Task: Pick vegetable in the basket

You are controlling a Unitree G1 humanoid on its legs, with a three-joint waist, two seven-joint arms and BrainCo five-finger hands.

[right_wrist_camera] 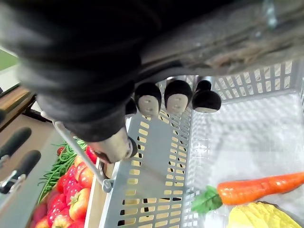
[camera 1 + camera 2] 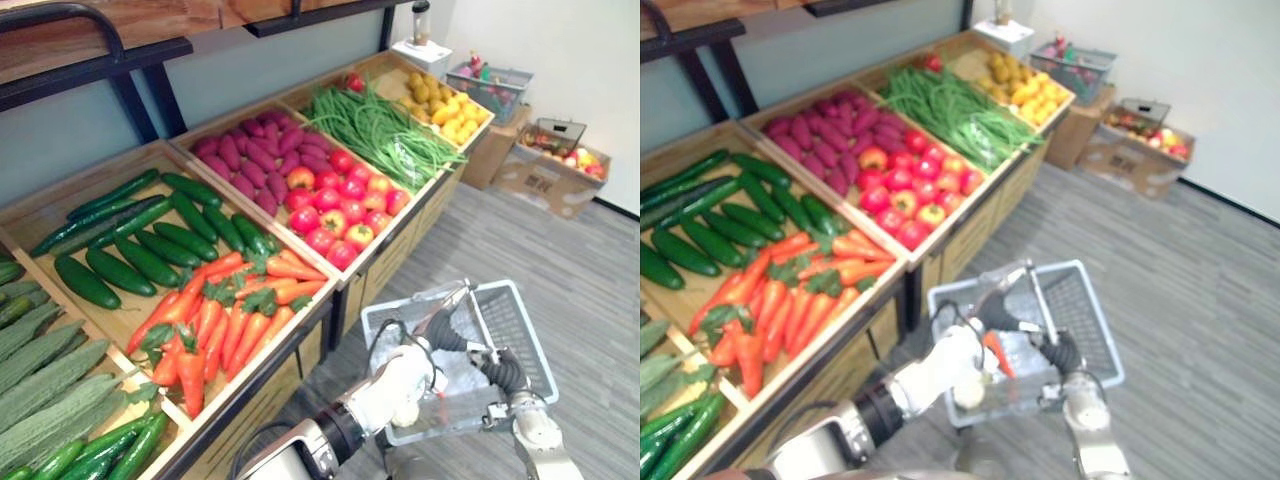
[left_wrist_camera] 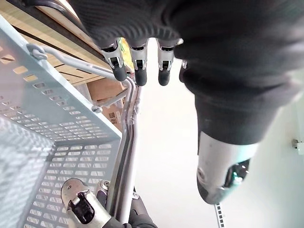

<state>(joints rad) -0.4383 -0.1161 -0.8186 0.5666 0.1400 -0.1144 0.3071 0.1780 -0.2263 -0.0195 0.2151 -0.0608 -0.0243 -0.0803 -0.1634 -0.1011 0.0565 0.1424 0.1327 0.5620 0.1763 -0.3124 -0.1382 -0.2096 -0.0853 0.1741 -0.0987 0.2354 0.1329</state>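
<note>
Left hand (image 3: 140,64) hangs over the basket (image 2: 505,312) with its fingers straight and loose, holding nothing. Its fingertips are near the wire handle (image 3: 130,142) but apart from it. The right hand (image 1: 176,99) is curled round this handle and carries the basket above the grey floor (image 2: 600,290), just beside the front of the stand.

The long wooden stand (image 2: 400,245) takes the whole left side. It is divided in compartments. The nearest one holds ridged green gourds (image 2: 40,380). The next holds dark cucumbers (image 2: 150,240) and, in front of them, a heap of carrots (image 2: 220,310). After it come purple sweet potatoes (image 2: 245,160) with red round fruits (image 2: 340,205) in front, then green beans (image 2: 380,130), and at the far end yellow fruits (image 2: 455,110).

Beyond the stand, a cardboard box (image 2: 550,175) with mixed produce stands on the floor near the wall, and a second small basket (image 2: 490,88) rests on another box.

In the head views, the left forearm and the raised handle cross the carried basket's opening and cover part of its near wall.

Inside the basket, one carrot (image 1: 259,187) lies on the bottom with its green top toward the perforated side wall. A yellow item (image 1: 259,217) lies just beside it; I cannot tell what it is.
</note>
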